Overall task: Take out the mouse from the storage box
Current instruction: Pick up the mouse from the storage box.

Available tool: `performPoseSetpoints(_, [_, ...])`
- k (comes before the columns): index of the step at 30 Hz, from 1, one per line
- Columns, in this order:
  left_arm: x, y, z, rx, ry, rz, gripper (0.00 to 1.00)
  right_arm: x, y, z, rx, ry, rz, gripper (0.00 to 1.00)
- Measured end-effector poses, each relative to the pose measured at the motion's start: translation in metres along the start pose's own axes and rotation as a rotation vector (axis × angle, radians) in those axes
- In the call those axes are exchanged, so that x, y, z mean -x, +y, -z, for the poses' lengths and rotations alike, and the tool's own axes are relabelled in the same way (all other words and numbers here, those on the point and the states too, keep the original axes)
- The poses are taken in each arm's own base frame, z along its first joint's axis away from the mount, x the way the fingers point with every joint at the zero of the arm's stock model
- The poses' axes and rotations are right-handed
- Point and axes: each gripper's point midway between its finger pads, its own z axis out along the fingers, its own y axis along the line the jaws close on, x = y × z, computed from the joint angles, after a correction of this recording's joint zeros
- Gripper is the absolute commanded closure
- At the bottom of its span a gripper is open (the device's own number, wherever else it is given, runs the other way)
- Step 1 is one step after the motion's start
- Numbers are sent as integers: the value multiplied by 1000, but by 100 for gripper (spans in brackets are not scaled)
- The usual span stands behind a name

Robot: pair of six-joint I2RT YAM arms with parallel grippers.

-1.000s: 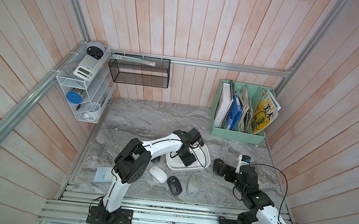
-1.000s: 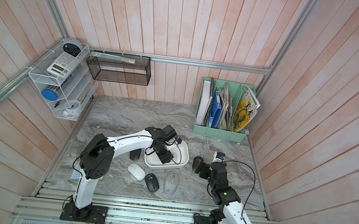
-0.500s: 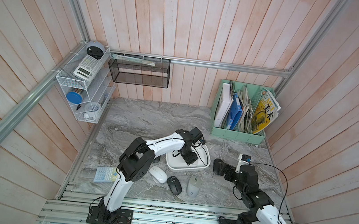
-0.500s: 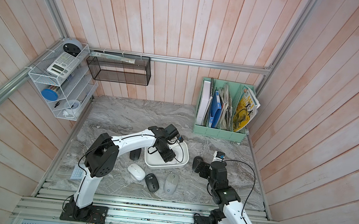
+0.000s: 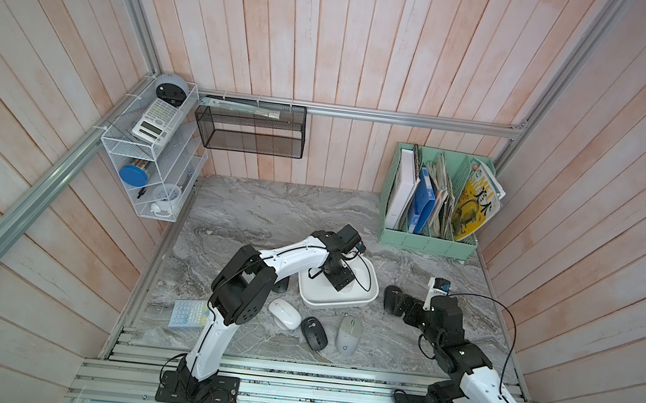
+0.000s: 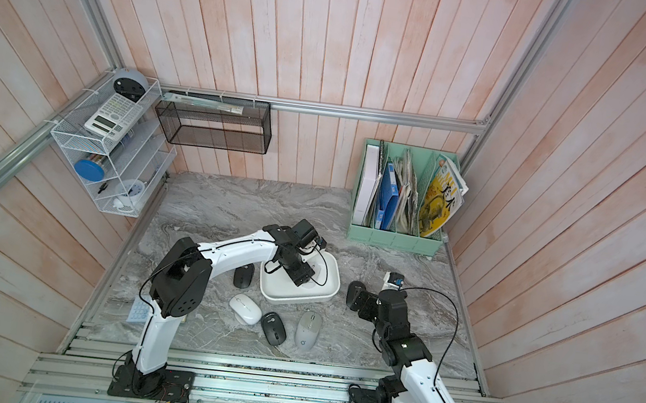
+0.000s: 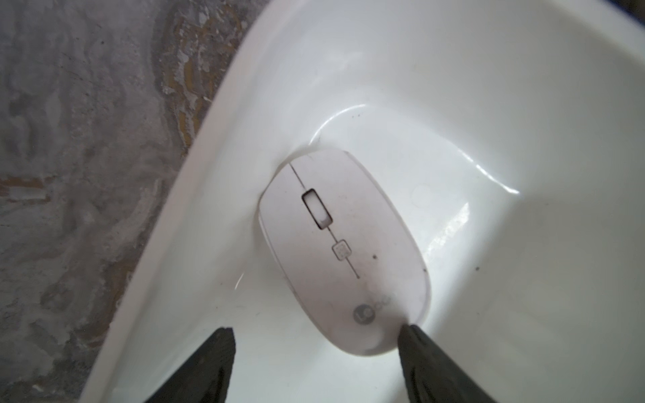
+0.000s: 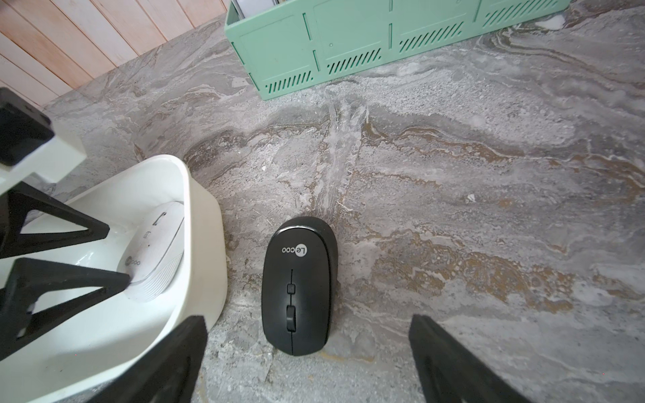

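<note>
Holds the left gripper point(image 7: 316, 328) inside the storage box point(image 5: 342, 303) in the middle of the tabletop point(image 5: 269, 212).
Shows a dark mouse point(image 6: 243, 275) just outside the box's left wall; has the left jaws parted, clamping nothing, one fingertip point(image 7: 419, 352) touching the tail of the white mouse point(image 7: 343, 251) lying inside along the box's right wall; has the right gripper point(image 8: 307, 318) spread wide, empty, near a black mouse point(image 8: 298, 286) right of the box.

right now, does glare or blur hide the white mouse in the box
Left wrist view: glare streaks on the storage box floor beside the white mouse, its logo end slightly soft; right wrist view: sharp, box wall hides part of it; in both top views: white on white, hard to pick out.
</note>
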Motion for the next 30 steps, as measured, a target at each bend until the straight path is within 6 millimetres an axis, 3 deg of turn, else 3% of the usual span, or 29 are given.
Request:
performPoseSetpoints(7, [4, -20, -1, -25, -7, -2, 19, 0, 0, 0, 1, -2, 0, 2])
performPoseSetpoints(13, [8, -13, -4, 19, -11, 53, 16, 1, 0, 0, 1, -2, 0, 2])
performPoseSetpoints(22, [9, -11, -23, 31, 11, 100, 17, 1, 0, 0, 1, -3, 0, 3])
performPoseSetpoints(25, [12, -10, -29, 35, 13, 116, 21, 1, 0, 0, 2, -3, 0, 3])
performPoseSetpoints(30, [17, -7, -33, 63, 5, 142, 36, 1, 0, 0, 2, -4, -1, 3])
